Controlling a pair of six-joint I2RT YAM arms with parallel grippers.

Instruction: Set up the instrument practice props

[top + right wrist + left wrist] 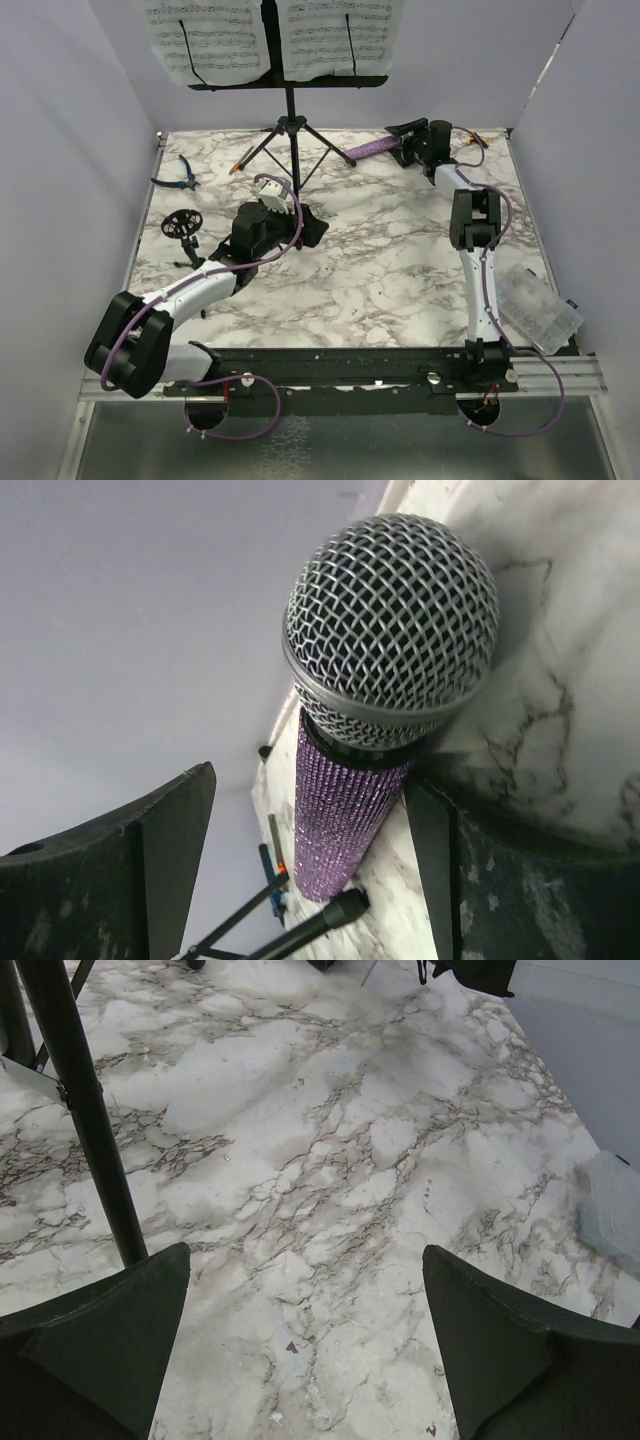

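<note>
Marble-look tbl [380, 260] w/ plain pale walls [60, 150] round it — even light.

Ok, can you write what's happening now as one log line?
right jaws: open, astride mic | mic: lying on table | left jaws: open, empty, near stand leg

Marble-patterned table [380, 250], contents:
- Tall black tripod music stand [290, 110], far centre, legs spread on the tabletop; perforated desk carries white sheet-music pages [205, 35] side by side.
- Purple glitter microphone [370, 151], lying far right of the stand's legs; right gripper [405, 142] at its right end, grip not discernible.
- Blue-handled pliers [180, 176], far left edge.
- Small black tripod mic stand [183, 228], left side, near the pliers.
- Left gripper [308, 228], centre-left, just near of the music stand's legs.
- Clear plastic box [540, 308], near right edge.
</note>
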